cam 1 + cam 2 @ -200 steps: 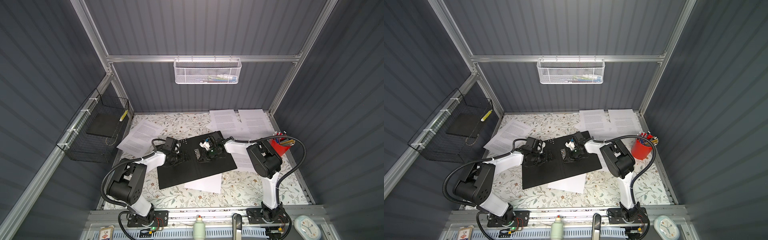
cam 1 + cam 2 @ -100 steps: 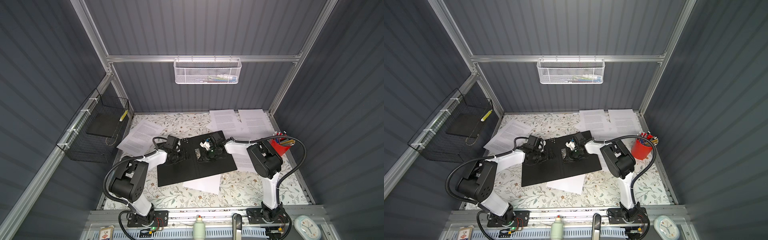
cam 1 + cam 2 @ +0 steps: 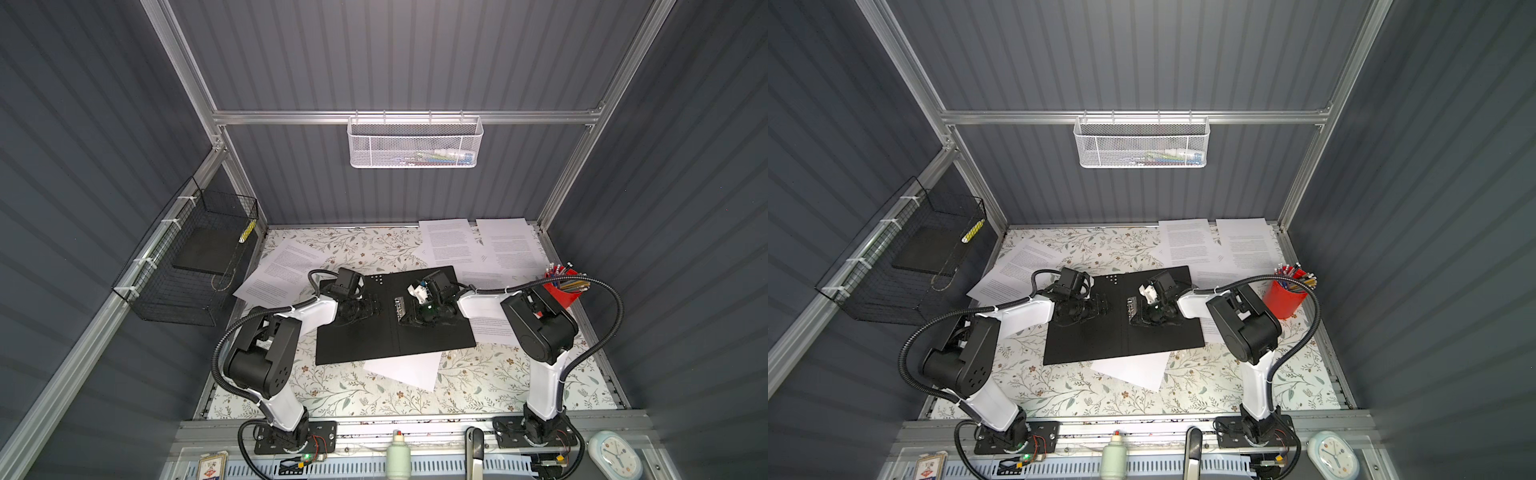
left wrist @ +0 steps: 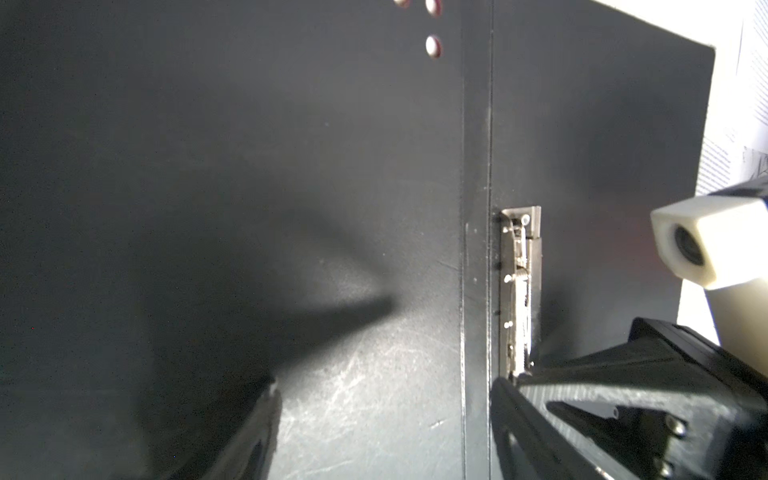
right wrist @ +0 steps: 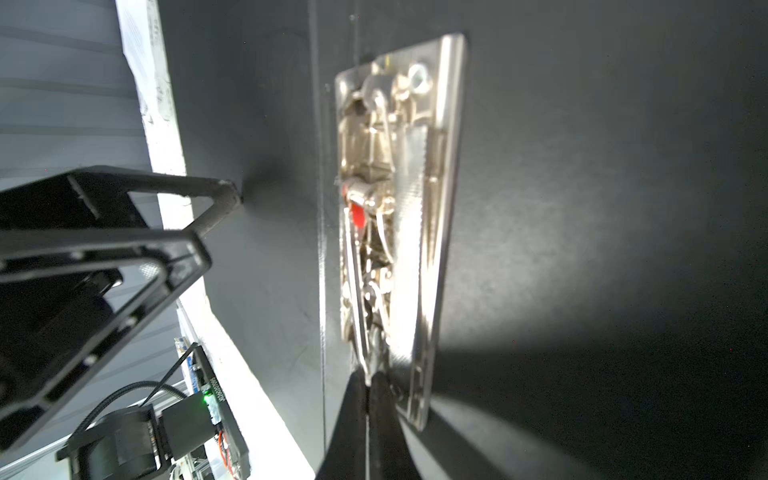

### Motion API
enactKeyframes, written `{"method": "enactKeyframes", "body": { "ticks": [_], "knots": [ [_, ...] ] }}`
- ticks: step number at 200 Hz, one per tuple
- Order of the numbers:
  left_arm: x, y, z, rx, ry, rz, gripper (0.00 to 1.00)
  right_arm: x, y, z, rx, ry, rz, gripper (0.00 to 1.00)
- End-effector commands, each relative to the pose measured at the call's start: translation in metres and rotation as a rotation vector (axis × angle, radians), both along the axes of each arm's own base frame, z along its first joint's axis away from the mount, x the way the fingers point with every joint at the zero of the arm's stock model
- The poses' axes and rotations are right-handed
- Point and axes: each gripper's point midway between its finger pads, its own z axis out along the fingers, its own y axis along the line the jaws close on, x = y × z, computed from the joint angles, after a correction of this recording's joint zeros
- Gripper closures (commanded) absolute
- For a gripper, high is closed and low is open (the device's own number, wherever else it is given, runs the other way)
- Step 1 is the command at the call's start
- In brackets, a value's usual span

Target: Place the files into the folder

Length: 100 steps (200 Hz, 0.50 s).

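Note:
The folder [image 3: 374,340] [image 3: 1100,340] lies open in the middle of the table, black inside facing up. Its metal clip [image 3: 400,306] [image 4: 519,291] [image 5: 395,208] sits by the spine. My left gripper [image 3: 368,307] [image 4: 384,386] is open, its fingers resting on the left half of the folder with nothing between them. My right gripper [image 3: 405,318] [image 5: 368,376] is shut on the thin lever at the end of the clip. The files are scattered around: two sheets at the back right [image 3: 453,245], one at the left [image 3: 282,270], and one partly under the folder's front edge [image 3: 407,368].
A red cup of pens [image 3: 561,291] stands at the right edge behind my right arm. A black wire basket [image 3: 187,270] hangs on the left wall and a white mesh basket [image 3: 415,143] on the back wall. A bottle [image 3: 398,453] and a clock [image 3: 615,457] sit on the front rail.
My left arm has shifted slightly toward the back, its gripper still on the folder's left half. The right gripper has stayed at the clip and closed its fingers.

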Motion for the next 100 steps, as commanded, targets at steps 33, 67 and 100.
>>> {"method": "enactKeyframes", "body": {
  "ticks": [33, 67, 100],
  "knots": [
    [-0.07, 0.058, -0.075, 0.265, 0.325, 0.04, 0.19, -0.009, -0.006, 0.044, 0.067, 0.004, 0.04, 0.59],
    [-0.068, 0.055, -0.074, 0.253, 0.326, 0.035, 0.19, -0.016, -0.012, 0.051, 0.057, -0.013, 0.052, 0.55],
    [-0.061, 0.038, -0.061, 0.167, 0.296, 0.003, 0.19, -0.018, -0.01, 0.04, 0.052, 0.018, 0.072, 0.66]
  ]
}}
